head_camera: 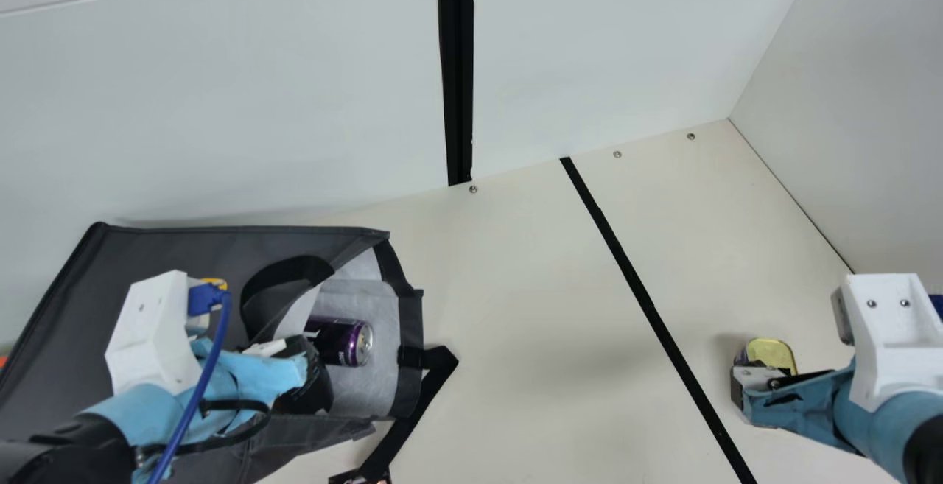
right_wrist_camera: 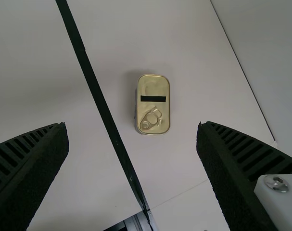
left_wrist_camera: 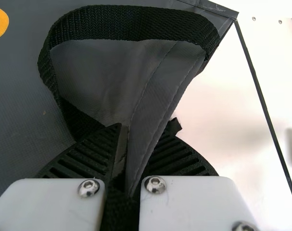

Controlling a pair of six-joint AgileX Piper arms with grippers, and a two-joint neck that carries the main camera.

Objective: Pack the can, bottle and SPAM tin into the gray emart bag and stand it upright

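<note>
In the main view my left gripper (head_camera: 308, 384) is at the mouth of the gray bag (head_camera: 177, 248), which lies on its side at the left. The left wrist view shows this gripper (left_wrist_camera: 136, 154) shut on the bag's edge (left_wrist_camera: 158, 106), beside a black handle loop (left_wrist_camera: 131, 21). A purple can (head_camera: 340, 342) lies inside the mouth, on the pale lining. On the right, my right gripper (head_camera: 755, 392) is over the SPAM tin (head_camera: 771, 353). Seen from the right wrist, the gripper (right_wrist_camera: 132, 127) is open, with the tin (right_wrist_camera: 153, 91) upright beyond and between its fingers.
A black strip (head_camera: 648, 303) runs along the table (head_camera: 516, 307) between bag and tin. White walls (head_camera: 221, 101) rise behind and at the right. Another bag strap (head_camera: 416, 410) trails toward the front edge, near a small dark object (head_camera: 361, 478).
</note>
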